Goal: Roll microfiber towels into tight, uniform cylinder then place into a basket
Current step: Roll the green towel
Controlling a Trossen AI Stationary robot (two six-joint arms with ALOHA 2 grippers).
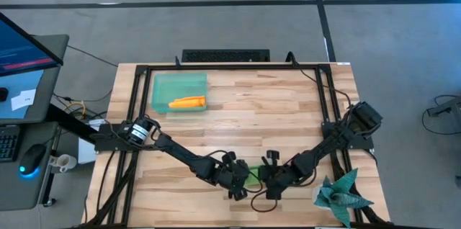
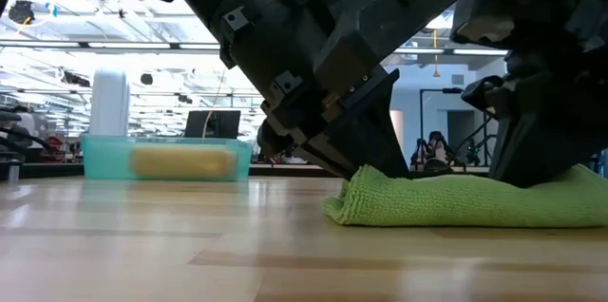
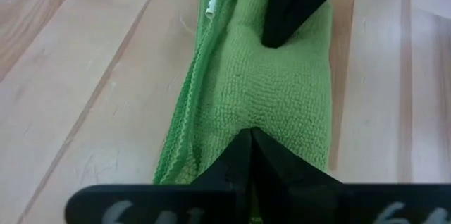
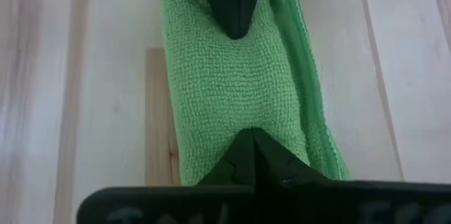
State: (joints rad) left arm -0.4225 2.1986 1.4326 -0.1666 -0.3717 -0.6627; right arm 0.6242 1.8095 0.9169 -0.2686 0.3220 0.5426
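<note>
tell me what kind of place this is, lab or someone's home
Most likely a robotics lab or workshop, not a home: a wooden workbench on a bare concrete floor, a computer monitor beside it, and a big open hall with ceiling strip lights behind.

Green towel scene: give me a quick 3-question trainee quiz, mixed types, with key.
1. True or false: the orange towel lies in the basket.
2. The left hand and right hand are both closed on: A) the green towel B) the teal cloth C) the basket.
3. Fill in: the teal cloth lies nearest the ___ arm.

Key: 1 true; 2 A; 3 right.
</note>
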